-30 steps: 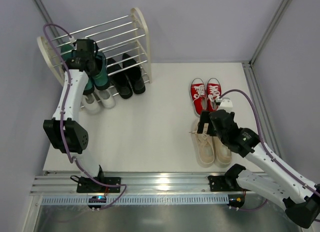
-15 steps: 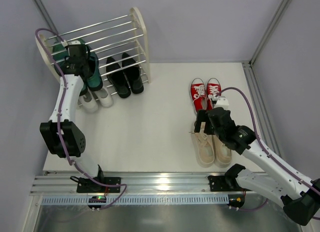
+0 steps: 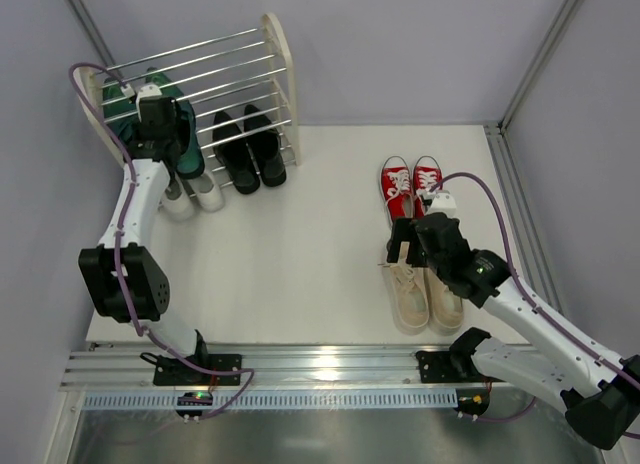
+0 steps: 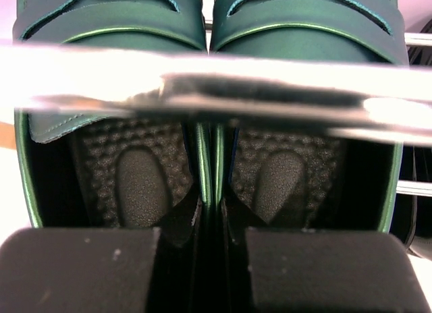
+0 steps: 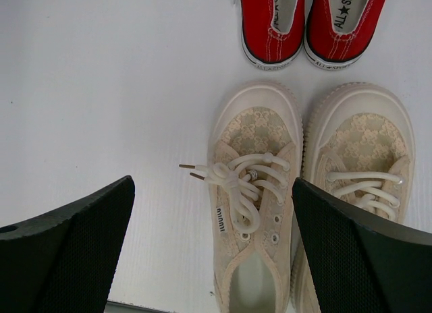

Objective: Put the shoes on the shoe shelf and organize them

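Two dark green loafers [image 4: 135, 30] lie side by side, and my left gripper [image 4: 212, 222] is shut on their pressed-together inner walls at the heel end. A silver rod [image 4: 223, 90] of the shoe shelf [image 3: 270, 59] crosses just above them. From above, the left gripper [image 3: 160, 122] holds the green loafers [image 3: 188, 146] at the shelf's left half. Black dress shoes [image 3: 250, 149] rest on its right half and white sneakers [image 3: 196, 198] stand at its foot. My right gripper [image 5: 212, 218] hangs open above the left beige sneaker [image 5: 253, 191]. The red sneakers [image 5: 273, 23] stand just beyond.
The red sneakers [image 3: 411, 187] and the beige sneakers [image 3: 428, 296] stand in a column on the right of the white table [image 3: 300, 244]. Grey walls close in the left, back and right. A metal rail [image 3: 320, 369] runs along the near edge.
My left arm has moved the green loafers slightly left at the shelf. My right gripper has drifted slightly left over the beige sneakers, still open.
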Available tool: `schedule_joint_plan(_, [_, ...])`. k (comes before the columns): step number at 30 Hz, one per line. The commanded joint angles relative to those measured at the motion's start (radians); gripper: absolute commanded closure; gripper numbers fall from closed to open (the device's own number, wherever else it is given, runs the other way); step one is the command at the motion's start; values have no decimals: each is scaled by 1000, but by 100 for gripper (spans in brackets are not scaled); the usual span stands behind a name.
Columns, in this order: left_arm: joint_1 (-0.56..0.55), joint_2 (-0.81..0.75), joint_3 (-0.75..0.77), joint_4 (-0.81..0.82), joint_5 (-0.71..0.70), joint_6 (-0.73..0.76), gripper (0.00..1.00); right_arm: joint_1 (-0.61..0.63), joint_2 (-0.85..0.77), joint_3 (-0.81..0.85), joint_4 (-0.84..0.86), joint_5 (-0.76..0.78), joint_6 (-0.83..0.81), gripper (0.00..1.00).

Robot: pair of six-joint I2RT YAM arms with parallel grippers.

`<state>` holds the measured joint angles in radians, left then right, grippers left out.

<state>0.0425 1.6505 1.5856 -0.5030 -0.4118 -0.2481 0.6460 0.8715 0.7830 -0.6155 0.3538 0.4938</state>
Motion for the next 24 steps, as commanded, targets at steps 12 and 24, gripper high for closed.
schedule_joint_plan(12, [14, -32, -4, 256, -35, -22, 48, -11, 7, 16, 48, -16, -26, 1])
schedule_joint_plan(24, [-143, -243, -45, 138, -59, -95, 22, -14, -34, 10, 51, -3, -14, 2])
